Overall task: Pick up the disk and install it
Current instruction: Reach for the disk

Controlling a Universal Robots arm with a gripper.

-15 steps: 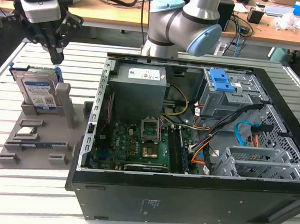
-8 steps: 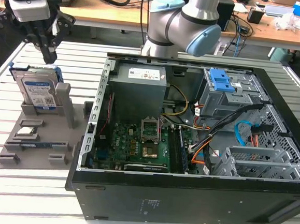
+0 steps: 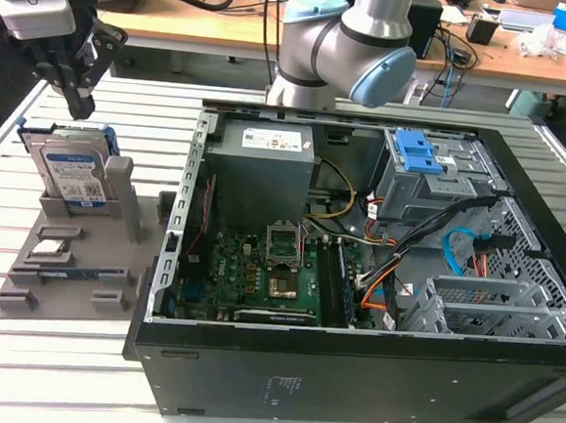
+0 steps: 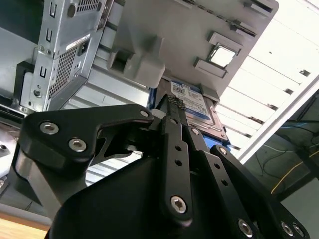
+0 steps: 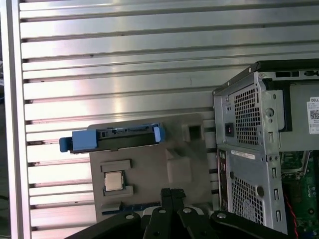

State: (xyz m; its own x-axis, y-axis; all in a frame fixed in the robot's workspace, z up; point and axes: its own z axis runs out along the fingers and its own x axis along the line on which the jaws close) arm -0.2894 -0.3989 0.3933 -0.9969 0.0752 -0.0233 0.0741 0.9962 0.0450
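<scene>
on a grey plastic holder (image 3: 89,250), the flat silver disk (image 3: 70,170) stands upright; jaws above clenched, empty.

The disk (image 3: 60,151) is silver, its label (image 3: 75,178) white-and-blue, rails (image 5: 82,141) blue; holder (image 3: 72,275) grey, tool (image 3: 76,107) black, bench (image 3: 45,369) ribbed silver, board (image 3: 248,277) green.

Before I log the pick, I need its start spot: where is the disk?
In the exterior view the disk stands on edge in the grey holder at that view's left, beside the open computer case, just below the gripper.
</scene>
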